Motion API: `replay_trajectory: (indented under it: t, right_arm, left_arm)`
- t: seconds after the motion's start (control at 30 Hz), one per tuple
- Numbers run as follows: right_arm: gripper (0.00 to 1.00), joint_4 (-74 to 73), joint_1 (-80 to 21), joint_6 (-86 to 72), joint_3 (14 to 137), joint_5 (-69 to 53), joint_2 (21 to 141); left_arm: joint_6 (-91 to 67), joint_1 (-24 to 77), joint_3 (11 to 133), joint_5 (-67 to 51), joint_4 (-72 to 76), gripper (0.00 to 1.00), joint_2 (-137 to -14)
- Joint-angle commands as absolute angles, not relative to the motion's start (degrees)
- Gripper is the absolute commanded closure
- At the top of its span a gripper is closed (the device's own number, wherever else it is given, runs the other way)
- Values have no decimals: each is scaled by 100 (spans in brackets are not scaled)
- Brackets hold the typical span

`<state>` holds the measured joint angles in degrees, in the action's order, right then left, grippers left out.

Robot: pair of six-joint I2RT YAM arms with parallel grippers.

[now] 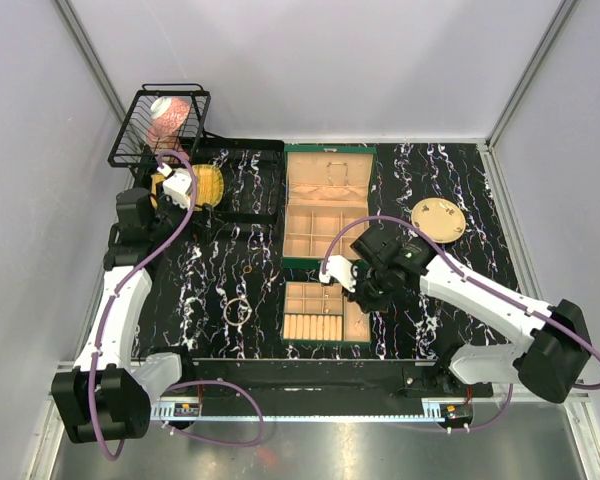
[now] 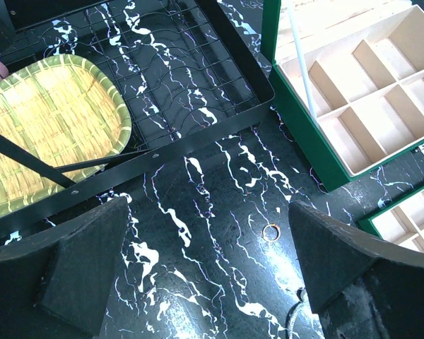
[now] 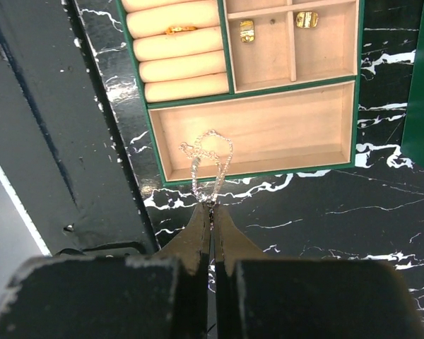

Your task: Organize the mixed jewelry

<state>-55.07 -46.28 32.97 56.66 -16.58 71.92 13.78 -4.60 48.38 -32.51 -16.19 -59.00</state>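
Note:
My right gripper (image 3: 212, 205) is shut on a fine silver chain (image 3: 210, 162), whose loop dangles over the near edge of the green tray's (image 3: 258, 176) long beige compartment. In the tray, a gold ring (image 3: 180, 30) sits on the ring rolls and two gold bits (image 3: 246, 30) lie in small compartments. My left gripper (image 2: 208, 265) is open above the marbled table, nothing between its fingers (image 2: 339, 261). A tiny ring (image 2: 271, 232) lies on the table close to the right finger. A slim bangle (image 1: 238, 311) lies left of the tray (image 1: 325, 340). In the overhead view the right gripper (image 1: 363, 283) is at the tray's right edge.
The open green box (image 1: 327, 262) stands behind the tray. A black wire rack (image 2: 198, 127) holding a woven bamboo plate (image 2: 42, 127) lies left of it. A round tan plate (image 1: 438, 217) is at the right. A tilted wire basket (image 1: 130, 130) holds a pink item at the back left.

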Motion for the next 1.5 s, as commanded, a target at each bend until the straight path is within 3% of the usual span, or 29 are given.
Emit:
replay_trajectory:
  t: [0.0, 0.77, 1.47]
  right_arm:
    - [100, -5116, -4685, 3445, 5660, -1371, 7347]
    - [100, -3973, -4685, 3691, 5405, -404, 8305]
    - [82, -3217, -4685, 3841, 5282, -35, 9026]
  left_arm:
    - [1520, -440, 4851, -3199, -1274, 1, -5933]
    - [1661, -457, 4764, -3217, -1257, 1, -5924]
    - [1767, -457, 4676, -3199, -1301, 1, -5774]
